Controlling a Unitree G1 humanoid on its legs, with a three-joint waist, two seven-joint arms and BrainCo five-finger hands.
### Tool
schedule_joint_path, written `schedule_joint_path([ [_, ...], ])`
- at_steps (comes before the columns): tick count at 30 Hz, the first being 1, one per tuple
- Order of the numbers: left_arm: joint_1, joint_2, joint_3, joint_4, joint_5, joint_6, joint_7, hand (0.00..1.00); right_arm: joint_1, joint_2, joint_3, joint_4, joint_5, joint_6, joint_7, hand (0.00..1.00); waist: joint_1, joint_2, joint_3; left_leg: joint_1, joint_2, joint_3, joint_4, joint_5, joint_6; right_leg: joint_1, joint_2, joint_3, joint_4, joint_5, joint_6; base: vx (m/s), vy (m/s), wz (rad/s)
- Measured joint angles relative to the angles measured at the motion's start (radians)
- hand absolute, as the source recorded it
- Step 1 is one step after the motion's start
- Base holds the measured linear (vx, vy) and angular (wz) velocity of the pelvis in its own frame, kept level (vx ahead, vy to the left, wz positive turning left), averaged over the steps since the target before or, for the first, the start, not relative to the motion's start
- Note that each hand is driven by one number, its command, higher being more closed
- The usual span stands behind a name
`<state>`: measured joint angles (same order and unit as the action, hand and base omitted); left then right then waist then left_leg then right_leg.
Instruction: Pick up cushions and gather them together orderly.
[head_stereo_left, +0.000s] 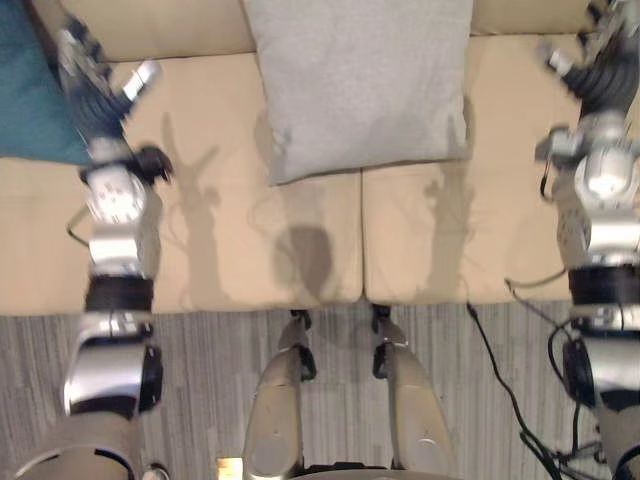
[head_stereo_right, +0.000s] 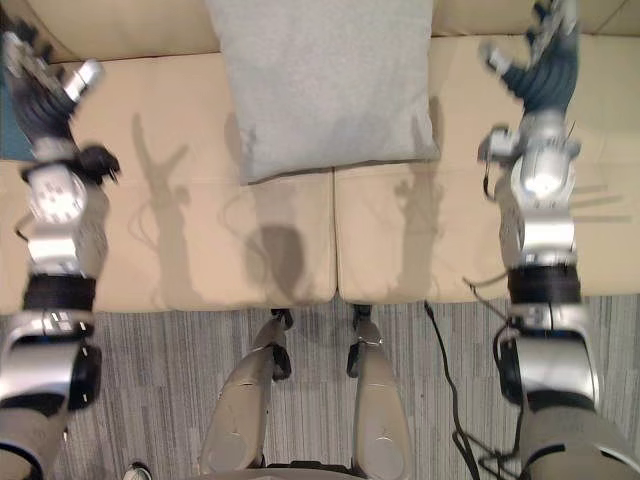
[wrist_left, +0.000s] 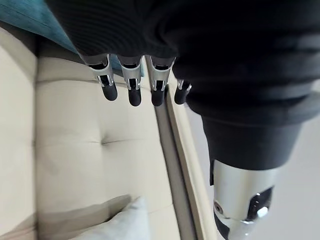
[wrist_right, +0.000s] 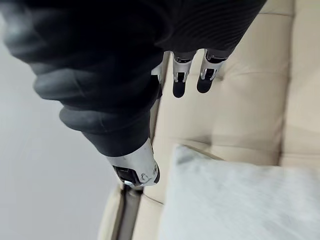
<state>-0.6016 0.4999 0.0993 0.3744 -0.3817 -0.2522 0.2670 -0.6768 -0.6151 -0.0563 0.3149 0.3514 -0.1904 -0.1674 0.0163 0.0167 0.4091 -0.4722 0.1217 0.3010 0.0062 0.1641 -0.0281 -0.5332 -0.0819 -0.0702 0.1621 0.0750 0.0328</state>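
Note:
A grey cushion leans against the sofa's backrest at the middle of the beige sofa. A teal cushion lies at the sofa's far left. My left hand hovers over the left seat beside the teal cushion, fingers straight and open, holding nothing. My right hand is raised over the right seat, to the right of the grey cushion, also open and empty. The left wrist view shows straight fingers in front of the beige backrest. In the right wrist view the grey cushion lies beyond the hand.
The sofa has two seat pads with a seam down the middle. A grey striped carpet lies in front of the sofa.

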Motion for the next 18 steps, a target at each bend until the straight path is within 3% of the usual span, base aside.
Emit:
schedule_joint_path([
  [2,0.176,-0.103,-0.011,-0.031,0.002,-0.001,-0.030,0.00,0.161,0.052,-0.015,-0.033,-0.006,0.000,0.021,0.00,-0.001,0.000,-0.004,0.033,-0.001,-0.006,0.000,-0.008,0.003,0.035,0.000,-0.007,0.007,-0.017,0.001,0.03,-0.050,0.12],
  [4,0.401,-0.226,-0.066,-0.028,0.012,0.010,-0.077,0.00,0.348,0.142,-0.020,-0.022,-0.034,0.002,0.045,0.00,-0.001,-0.001,-0.051,0.057,-0.009,-0.009,-0.008,-0.017,0.000,0.055,0.006,-0.007,0.009,-0.033,0.004,0.04,-0.045,0.05],
  [8,0.621,-0.330,-0.098,0.058,0.052,0.021,-0.157,0.00,0.564,0.279,-0.021,0.088,-0.106,0.003,0.098,0.00,-0.003,0.001,-0.120,0.132,-0.011,-0.019,-0.033,-0.018,-0.001,0.135,0.011,-0.011,-0.024,-0.040,0.009,0.07,-0.047,0.00],
  [11,0.694,-0.351,-0.093,0.221,0.102,0.035,-0.201,0.00,0.667,0.355,-0.022,0.264,-0.172,0.012,0.141,0.00,-0.003,0.006,-0.193,0.215,-0.018,-0.025,-0.079,-0.022,-0.007,0.211,0.013,-0.012,-0.062,-0.046,0.016,0.07,-0.010,-0.04],
  [14,0.707,-0.358,-0.086,0.405,0.205,0.055,-0.222,0.00,0.729,0.397,-0.024,0.429,-0.253,0.028,0.153,0.00,-0.009,0.011,-0.229,0.286,-0.025,-0.022,-0.101,-0.024,-0.009,0.286,0.009,-0.010,-0.097,-0.050,0.030,0.06,0.022,-0.04],
  [18,0.752,-0.361,-0.064,0.493,0.279,0.074,-0.224,0.00,0.771,0.413,-0.027,0.521,-0.332,0.045,0.152,0.00,-0.030,0.009,-0.249,0.348,-0.032,-0.021,-0.108,-0.036,-0.014,0.360,0.004,-0.006,-0.130,-0.047,0.035,0.05,0.030,-0.01],
])
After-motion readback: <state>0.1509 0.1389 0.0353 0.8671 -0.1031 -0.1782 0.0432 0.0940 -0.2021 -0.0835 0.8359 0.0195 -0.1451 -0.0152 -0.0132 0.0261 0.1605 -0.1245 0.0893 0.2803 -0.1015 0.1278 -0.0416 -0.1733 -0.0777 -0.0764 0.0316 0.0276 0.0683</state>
